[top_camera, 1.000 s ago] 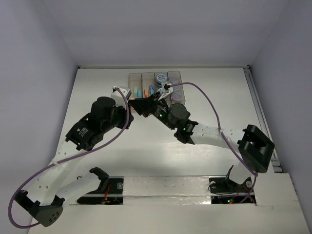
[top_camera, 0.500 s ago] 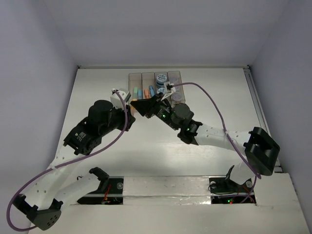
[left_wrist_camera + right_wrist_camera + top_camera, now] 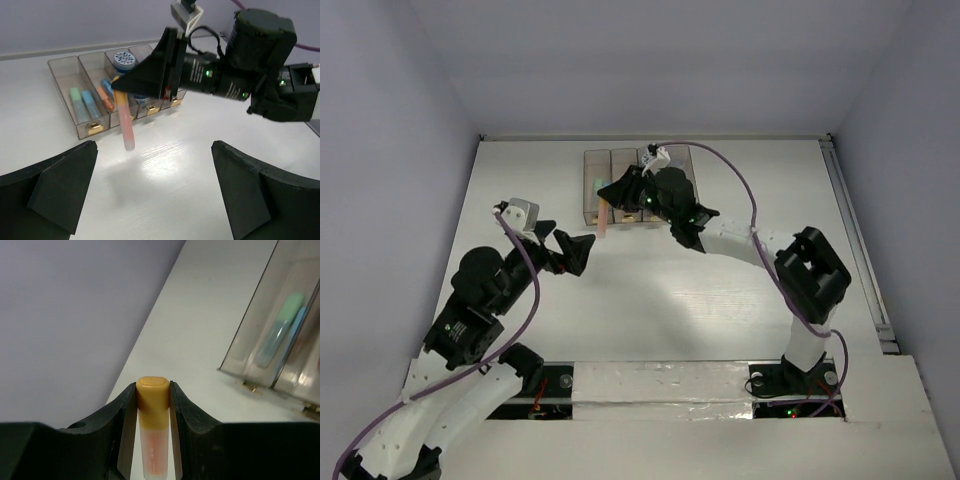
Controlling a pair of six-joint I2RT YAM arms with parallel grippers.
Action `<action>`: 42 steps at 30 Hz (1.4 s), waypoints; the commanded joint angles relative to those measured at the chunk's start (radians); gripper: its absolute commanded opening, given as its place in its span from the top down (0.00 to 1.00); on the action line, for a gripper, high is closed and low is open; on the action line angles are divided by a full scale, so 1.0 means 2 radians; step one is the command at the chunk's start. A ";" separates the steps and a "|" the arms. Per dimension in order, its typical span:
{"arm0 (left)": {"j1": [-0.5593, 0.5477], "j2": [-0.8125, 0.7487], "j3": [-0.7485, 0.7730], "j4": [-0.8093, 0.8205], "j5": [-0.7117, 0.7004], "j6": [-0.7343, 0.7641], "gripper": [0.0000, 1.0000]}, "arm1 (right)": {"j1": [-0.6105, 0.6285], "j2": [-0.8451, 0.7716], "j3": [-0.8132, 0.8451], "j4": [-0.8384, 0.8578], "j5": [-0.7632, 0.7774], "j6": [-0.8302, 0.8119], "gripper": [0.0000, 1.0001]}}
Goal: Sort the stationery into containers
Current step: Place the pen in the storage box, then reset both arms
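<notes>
My right gripper (image 3: 612, 196) is shut on the orange cap of a pink-orange marker (image 3: 605, 222), which hangs down over the table just in front of the containers (image 3: 592, 160). The right wrist view shows the cap (image 3: 152, 390) squeezed between both fingers. From the left wrist, the marker (image 3: 125, 125) points down before the bins (image 3: 62, 70). The first bin holds a green marker (image 3: 75, 95) and a blue one (image 3: 90, 103), the second an orange one (image 3: 105, 100), and the third a bluish-topped jar (image 3: 123, 56). My left gripper (image 3: 563, 243) stands open and empty, nearer and to the left.
The row of bins sits at the table's far edge near the back wall. The right arm (image 3: 740, 240) stretches across the middle of the table from the right. A purple cable (image 3: 745, 195) arcs over it. Bare white tabletop (image 3: 165, 165) lies under the left gripper.
My left gripper has opened and drawn back toward the near left, away from the marker. My right gripper has carried the marker a little farther toward the bins.
</notes>
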 commanded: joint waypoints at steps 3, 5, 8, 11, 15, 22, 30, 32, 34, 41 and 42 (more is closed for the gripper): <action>0.002 -0.045 -0.042 -0.001 -0.056 0.007 0.01 | -0.029 0.045 0.102 -0.021 0.021 -0.030 1.00; 0.002 -0.063 -0.058 0.015 -0.066 0.003 0.01 | -0.035 0.088 0.156 -0.056 0.027 -0.053 1.00; 0.002 -0.067 -0.064 0.022 -0.057 0.002 0.01 | -0.039 0.137 0.218 -0.099 0.034 -0.079 1.00; 0.002 -0.070 -0.067 0.023 -0.060 0.001 0.01 | -0.044 0.201 0.302 -0.135 0.048 -0.102 1.00; 0.002 -0.083 -0.069 0.022 -0.066 -0.002 0.01 | -0.049 0.280 0.425 -0.203 0.074 -0.132 1.00; 0.002 -0.100 -0.069 0.023 -0.078 -0.005 0.01 | -0.049 0.336 0.526 -0.277 0.067 -0.155 0.24; 0.002 -0.103 -0.068 0.022 -0.091 -0.005 0.01 | -0.049 0.167 0.377 -0.208 0.056 -0.174 0.00; 0.002 -0.104 -0.067 0.019 -0.098 -0.005 0.01 | -0.049 0.111 0.307 -0.168 0.055 -0.178 0.00; 0.002 -0.107 -0.065 0.016 -0.108 -0.006 0.01 | -0.049 0.016 0.177 -0.133 0.055 -0.174 0.00; 0.002 -0.102 -0.052 0.019 -0.132 -0.005 0.01 | -0.049 -0.277 -0.139 -0.072 0.081 -0.186 0.00; 0.002 -0.101 -0.041 0.022 -0.142 -0.005 0.01 | -0.049 -0.308 -0.154 -0.089 0.091 -0.191 0.00</action>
